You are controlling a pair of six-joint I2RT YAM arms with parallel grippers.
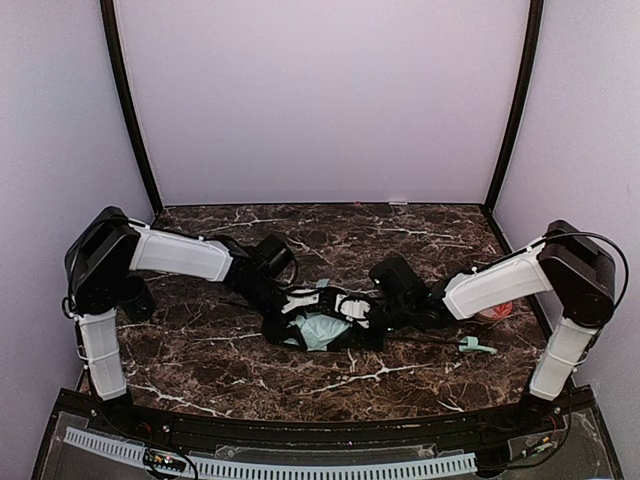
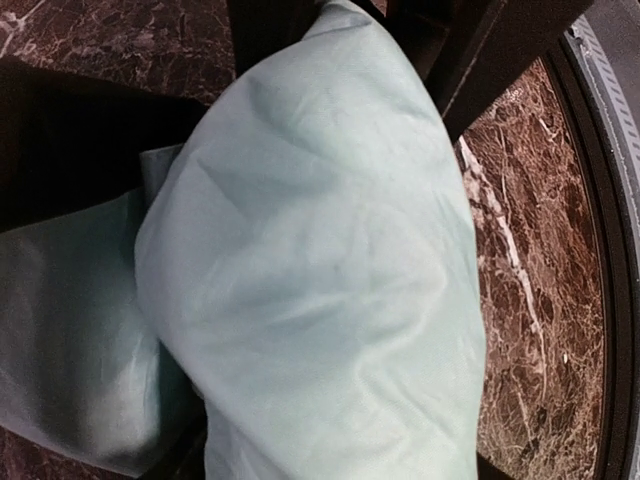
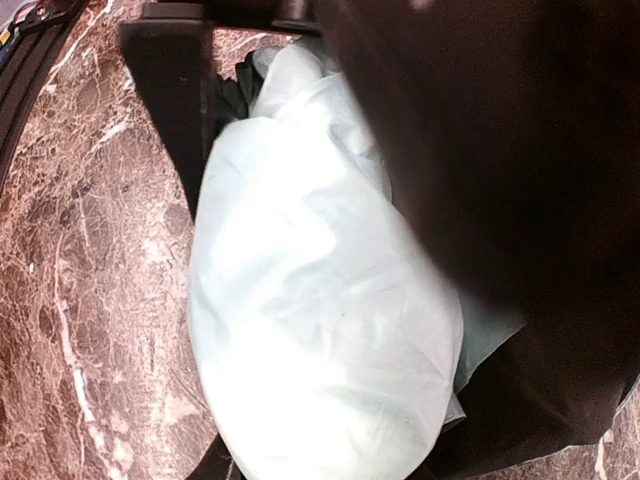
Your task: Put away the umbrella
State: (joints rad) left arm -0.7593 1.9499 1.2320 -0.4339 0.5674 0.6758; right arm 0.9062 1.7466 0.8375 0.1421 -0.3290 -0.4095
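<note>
Lilac walls [image 1: 320, 100], dark marble bench [image 1: 420, 225] with white veining. Umbrella [image 1: 318, 330] lies mid-bench, a little near of centre, bunched in a loose heap between the two arms. Its small mint handle [image 1: 470, 345] sits out to the right on the bench, apart from the heap.

Handling, our judgement: light. Canopy [image 2: 320, 280] is thin, soft, creased cloth, likely slick. It will slump and slide rather than keep a shape. Ribs and shaft should be the only stiff parts, thin and easy to bend. We would take hold at the handle or shaft for control, and pinch gathered cloth only to tuck it in.

Left hand [image 1: 295, 305] and right hand [image 1: 365, 312] both sit down in the heap, at its left and right ends. Mint cloth fills both wrist views, the left hand stands a little over half open and is opening, and the right is mostly closed, most likely with cloth pinched.

Hard to make out: shaft and ribs are lost in black lining against dark stone. Orange-red thing [image 1: 497, 312] at the right edge is mostly hidden behind the right arm; we cannot name it.
</note>
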